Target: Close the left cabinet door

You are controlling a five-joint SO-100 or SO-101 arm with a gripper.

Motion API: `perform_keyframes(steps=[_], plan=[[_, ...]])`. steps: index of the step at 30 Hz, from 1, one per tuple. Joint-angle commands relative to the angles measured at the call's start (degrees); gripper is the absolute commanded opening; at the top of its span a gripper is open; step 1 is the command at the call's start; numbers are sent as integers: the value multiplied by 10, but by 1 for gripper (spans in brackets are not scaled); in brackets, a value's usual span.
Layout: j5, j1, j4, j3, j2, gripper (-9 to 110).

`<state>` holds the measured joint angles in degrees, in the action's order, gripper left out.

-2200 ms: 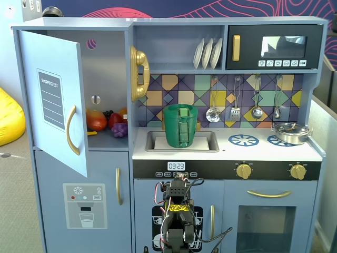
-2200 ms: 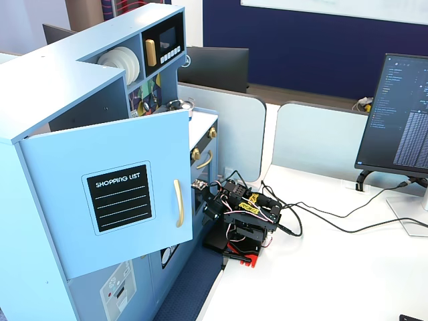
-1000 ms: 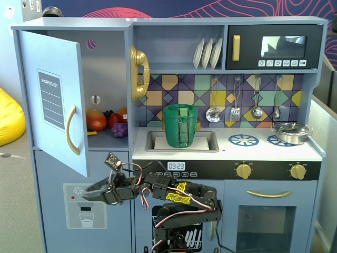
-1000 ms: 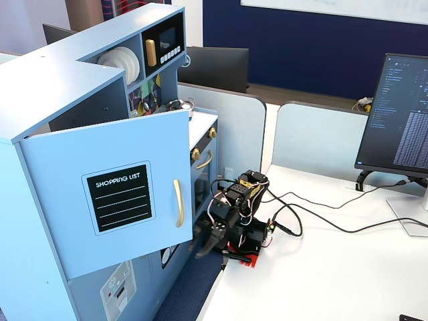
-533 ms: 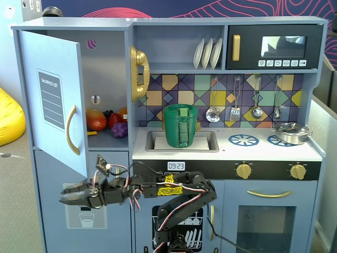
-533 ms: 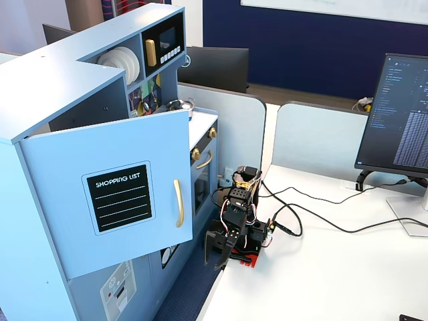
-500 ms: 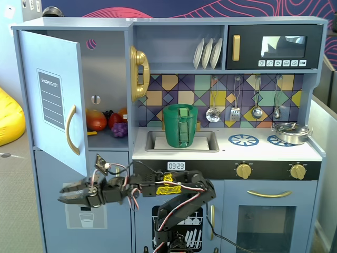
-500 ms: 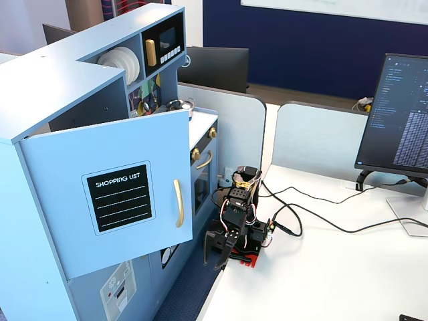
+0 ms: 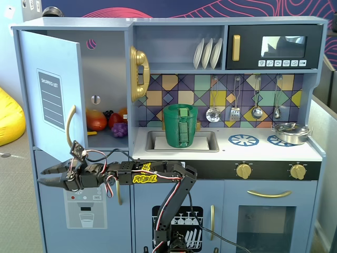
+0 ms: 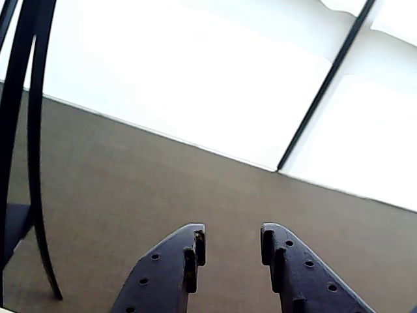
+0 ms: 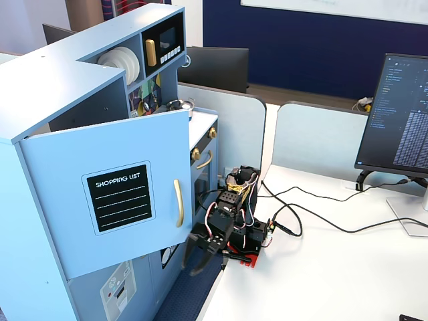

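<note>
The left cabinet door (image 9: 52, 79) is light blue with a "SHOPPING LIST" panel (image 11: 124, 198) and a curved gold handle (image 9: 69, 126). It stands swung open from the toy fridge, as both fixed views show (image 11: 100, 207). My gripper (image 9: 41, 177) is open and empty. It reaches out level to the left, just below the door's bottom edge and in front of the lower dispenser door (image 9: 87, 211). In a fixed view it hangs under the door's free corner (image 11: 194, 262). The wrist view shows the open fingers (image 10: 232, 244) over brown floor, with no door in it.
Toy fruit (image 9: 105, 121) lies inside the open fridge. A gold phone (image 9: 139, 74), a green basket (image 9: 180, 125) in the sink, a pot (image 9: 291, 133) and a microwave (image 9: 274, 47) sit to the right. A monitor (image 11: 401, 114) and cables (image 11: 314, 221) are on the white desk.
</note>
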<state>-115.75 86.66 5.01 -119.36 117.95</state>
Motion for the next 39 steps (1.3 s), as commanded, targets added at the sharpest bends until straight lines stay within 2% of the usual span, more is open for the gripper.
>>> perform_keyframes(steps=[1,8,21,39], plan=[[4,-59,26,41,12,0],[-7,-130,30,26,40,0],[12,-330,47,29,49,0],[25,-378,47,4,72,0]])
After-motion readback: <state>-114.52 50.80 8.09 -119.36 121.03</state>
